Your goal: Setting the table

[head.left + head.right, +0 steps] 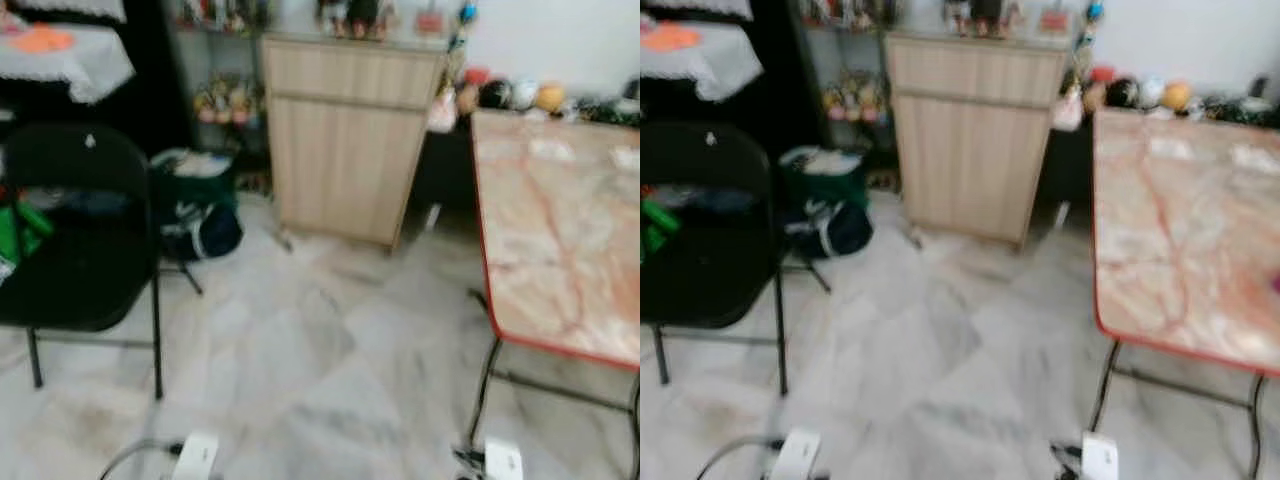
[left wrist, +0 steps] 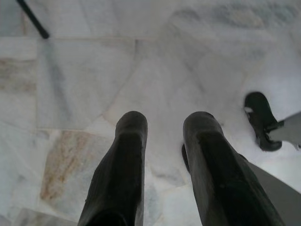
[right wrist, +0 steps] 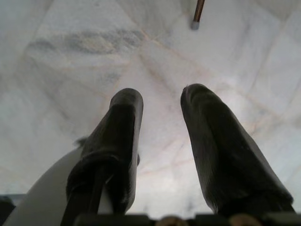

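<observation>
A folding table with a pink marbled top and a red rim stands on my right, its top blurred, with something purple at its right edge. Both arms hang low at my sides over the marble floor. In the left wrist view my left gripper is open, nothing between its black fingers. In the right wrist view my right gripper is open too and holds nothing; a table leg tip stands on the floor beyond it.
A black folding chair stands at my left with something green on it. A light wooden cabinet is ahead, a dark bag beside it. Round toys line the wall behind the table. Marble floor lies open between.
</observation>
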